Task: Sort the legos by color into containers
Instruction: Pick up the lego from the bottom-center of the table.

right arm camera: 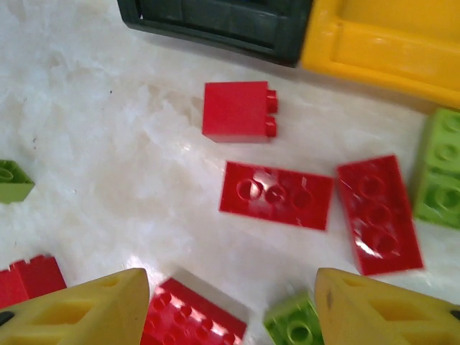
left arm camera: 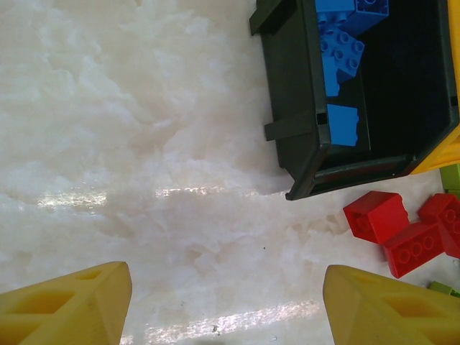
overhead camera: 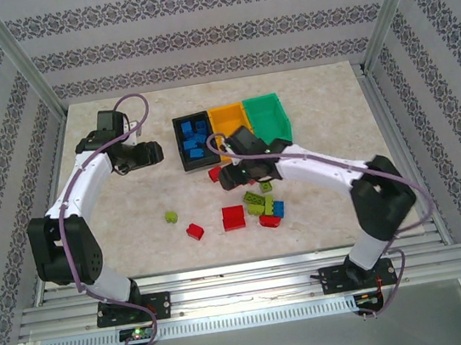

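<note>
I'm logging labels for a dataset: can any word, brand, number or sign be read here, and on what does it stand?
No text can be read.
Studs of the red bricks: any embossing is too blurred to read.
Black bin, yellow bin, green bin: no label seen.

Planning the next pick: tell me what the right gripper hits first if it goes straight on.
Probably the red brick just ahead of the open right gripper, then the table beneath; depth is unclear.
</note>
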